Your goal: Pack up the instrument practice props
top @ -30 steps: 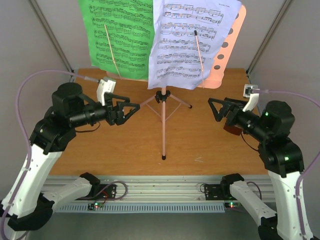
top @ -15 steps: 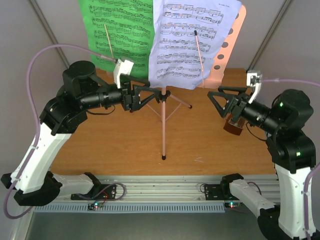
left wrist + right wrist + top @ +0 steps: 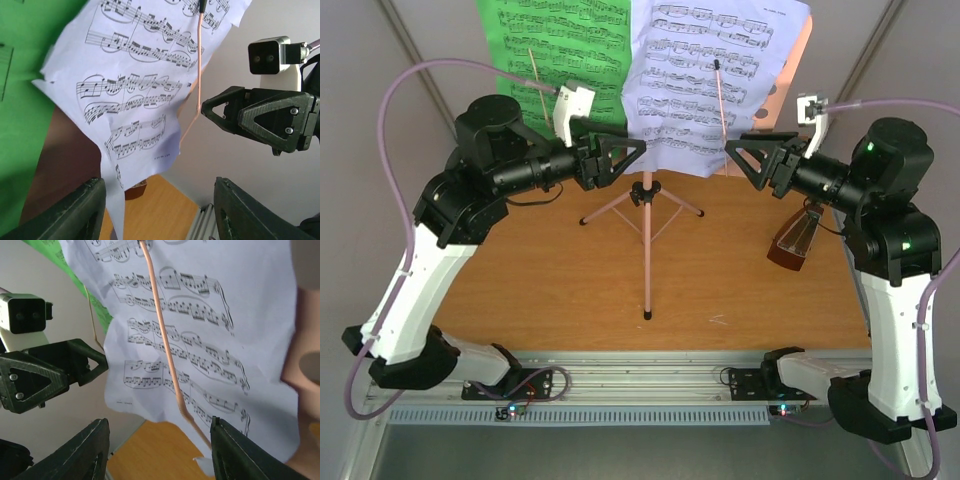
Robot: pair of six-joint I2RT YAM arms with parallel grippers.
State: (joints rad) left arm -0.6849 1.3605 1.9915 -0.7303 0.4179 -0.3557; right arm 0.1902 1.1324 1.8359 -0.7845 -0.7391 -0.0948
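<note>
Nothing packed yet: the pink music stand (image 3: 641, 193) stands unfolded on the surface (image 3: 540, 290), green sheet (image 3: 570, 50) and white sheet (image 3: 690, 90) on its desk, metronome (image 3: 796, 240) at right. Left gripper (image 3: 632, 152) and right gripper (image 3: 738, 152) flank the white sheet's bottom edge, jaws apart, empty.

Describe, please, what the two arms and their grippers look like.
The left arm and right arm have white lower links and black joints. The left gripper and right gripper are black, with hollow triangular fingers. A white camera block sits on each wrist, fed by a lilac cable.
</note>
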